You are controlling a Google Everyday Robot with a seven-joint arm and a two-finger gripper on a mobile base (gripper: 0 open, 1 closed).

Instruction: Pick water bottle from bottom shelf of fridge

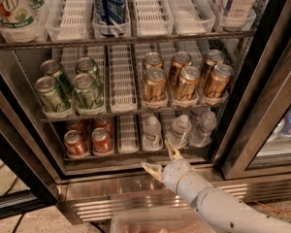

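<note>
- The gripper (pixel 157 156) hangs just in front of the front lip of the bottom shelf (pixel 127 136) of the fridge (pixel 34 178). It sits above the steel base grille (pixel 111 198) and a little lower than the things on the rack.
- Its jaws are spread apart and hold nothing. One finger points up toward the rack and the other points out toward the picture's left.
- Three small clear bottles stand in a row on that shelf, to the right of the red cans (pixel 88 142) and under the gold cans (pixel 184 81).
- The water bottle (pixel 152 131) nearest the gap of the jaws is the left one of the three. It lies just above and further in from the gripper, apart from it and not yet between the fingers.
- The middle bottle (pixel 179 129) stands close above the upper finger, with the third bottle (pixel 204 125) beyond it.
- The water bottle stands upright with its white cap on top, so its long axis runs up and down.
- In my judgement the move turns on this: the gripper must rise and reach inward so the fingers pass either side of the ribbed body.
- The neighbouring bottle stands close by, so I judge there is little room for the finger on that side.
- The arm (pixel 218 210) comes in from the lower right, so the reach runs up and to the left.
</note>
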